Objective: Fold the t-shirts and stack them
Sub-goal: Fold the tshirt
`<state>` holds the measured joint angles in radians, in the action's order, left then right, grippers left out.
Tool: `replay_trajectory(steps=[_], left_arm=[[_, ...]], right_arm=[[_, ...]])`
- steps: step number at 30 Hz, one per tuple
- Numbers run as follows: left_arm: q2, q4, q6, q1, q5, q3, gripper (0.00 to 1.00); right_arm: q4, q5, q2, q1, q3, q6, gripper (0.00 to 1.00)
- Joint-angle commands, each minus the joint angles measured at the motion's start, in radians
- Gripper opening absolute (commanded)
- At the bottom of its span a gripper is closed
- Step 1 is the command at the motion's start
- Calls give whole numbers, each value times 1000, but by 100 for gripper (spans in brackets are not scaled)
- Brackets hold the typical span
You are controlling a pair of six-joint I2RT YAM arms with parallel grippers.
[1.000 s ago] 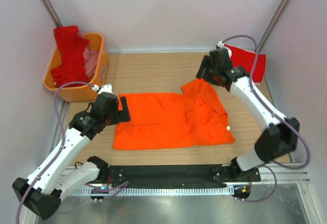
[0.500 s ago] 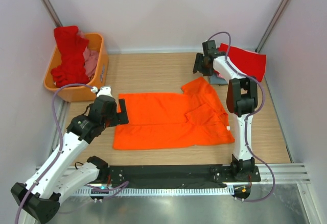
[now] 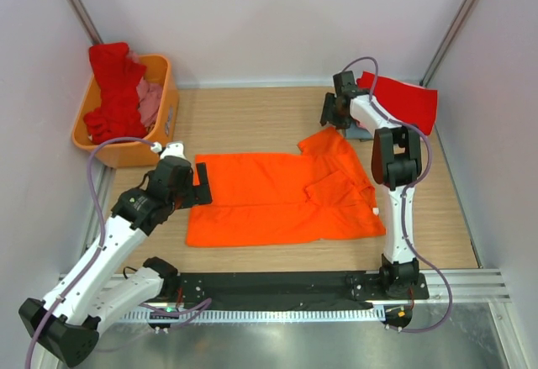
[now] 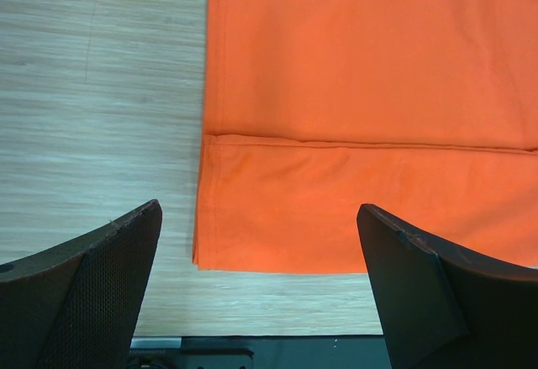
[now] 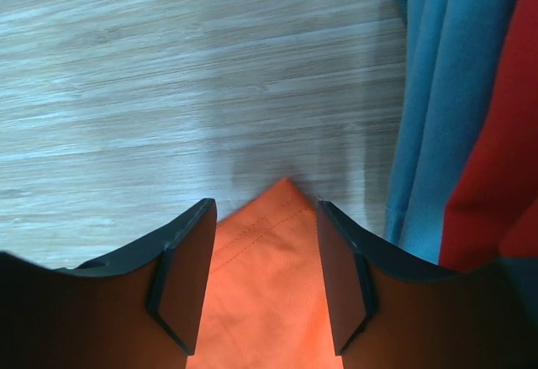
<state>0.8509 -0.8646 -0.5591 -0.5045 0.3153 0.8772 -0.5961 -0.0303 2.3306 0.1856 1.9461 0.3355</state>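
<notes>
A bright orange t-shirt [image 3: 277, 197] lies spread flat mid-table, its bottom strip folded up. My left gripper [image 3: 202, 182] hovers open over its left edge. In the left wrist view the shirt [image 4: 361, 92] lies ahead of the wide-open gripper [image 4: 261, 281], which holds nothing. My right gripper [image 3: 329, 122] is at the shirt's back right sleeve corner. In the right wrist view this gripper [image 5: 265, 247] is open, its jaws on either side of the orange corner [image 5: 273, 302]. A folded red shirt [image 3: 405, 100] lies on a grey-blue one [image 5: 429, 92] at the back right.
An orange plastic basket [image 3: 126, 150] at the back left holds a red shirt [image 3: 113, 87] and a pink one [image 3: 151, 100]. White walls close in the table on three sides. A black rail [image 3: 277, 287] runs along the near edge.
The right arm has swung from a raised, elbow-out pose to a lower one reaching forward, its gripper coming down to the sleeve corner. The left gripper has barely shifted. The orange shirt has not moved.
</notes>
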Motion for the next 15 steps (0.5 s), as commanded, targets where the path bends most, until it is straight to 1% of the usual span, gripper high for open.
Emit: replay_trajectory(steps=[1,5,8,9,10,11,12,13,14,15], left_arm=[[0,35,14,0,22,2,100],[4,32,11,0,28,2,100],[4,30,10,0,36,2,100],[5,30,10,0,38,2,100],[8,30,10,0,38,2,100],[10,32,10,0,38,2,100],[14,32,13,0,39,2,100],[19,33,14,0,41,2,100],[25,35,21,0,48,2,100],[30,36,24,0,51,3,100]], right_arm=[[35,-14,19,-3,-4,-13,56],[47,6,33,-3,-13,-7,50],[56,15,33,-3,-27,-6,41],[61,18,33,-3,-36,-1,37],[64,18,29,-3,-39,0,29],[65,17,27,-3,-42,2,24],[64,17,24,-3,-44,5,13],[64,51,13,-3,-45,8,8],[67,53,3,-3,-50,11,3],[68,61,-5,-3,-55,13,1]])
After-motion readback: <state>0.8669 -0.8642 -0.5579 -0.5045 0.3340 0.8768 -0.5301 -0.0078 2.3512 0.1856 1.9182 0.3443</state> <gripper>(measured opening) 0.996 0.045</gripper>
